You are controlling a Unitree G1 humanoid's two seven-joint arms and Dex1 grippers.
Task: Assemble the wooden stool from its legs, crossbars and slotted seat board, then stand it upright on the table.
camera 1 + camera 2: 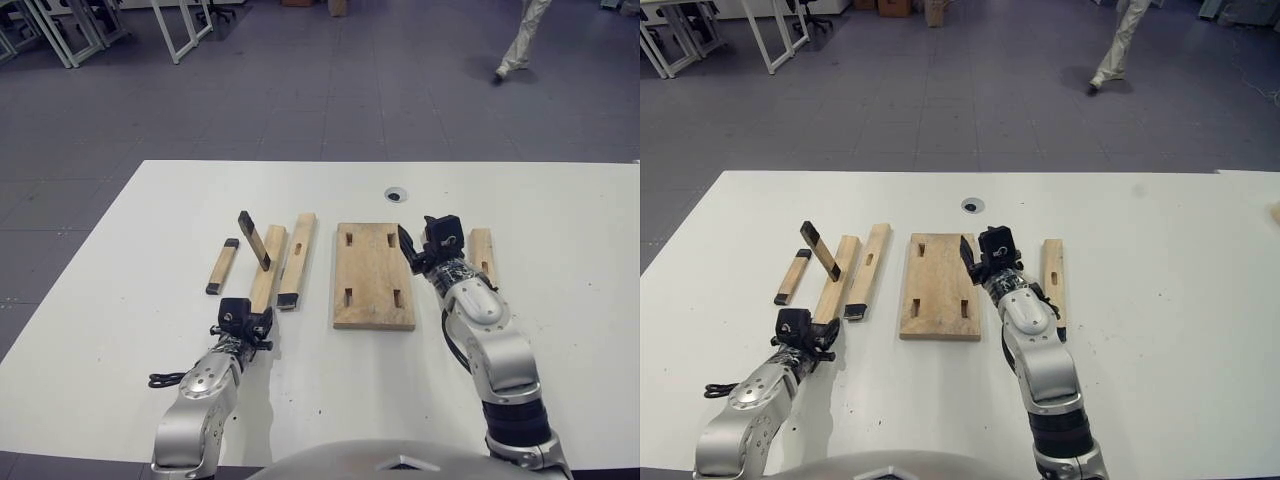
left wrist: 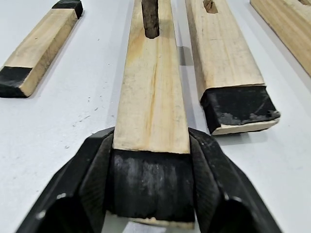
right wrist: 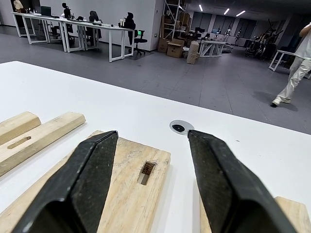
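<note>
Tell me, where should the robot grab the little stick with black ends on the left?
Probably at its bare wooden middle, straight down from above, one finger on each long side. The little stick lies flat on the table, looks narrow enough to pinch across, and has free space either side. The left gripper is nearest, but it is shut on a longer leg.

Seat board (image 1: pixel 374 275) between legs (image 1: pixel 298 258)

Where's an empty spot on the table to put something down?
Bare table lies left of the short piece, and right of the two wooden bars on the right. The far strip around the cable hole is free too. It's crowded between the slotted legs and the seat board.
</note>
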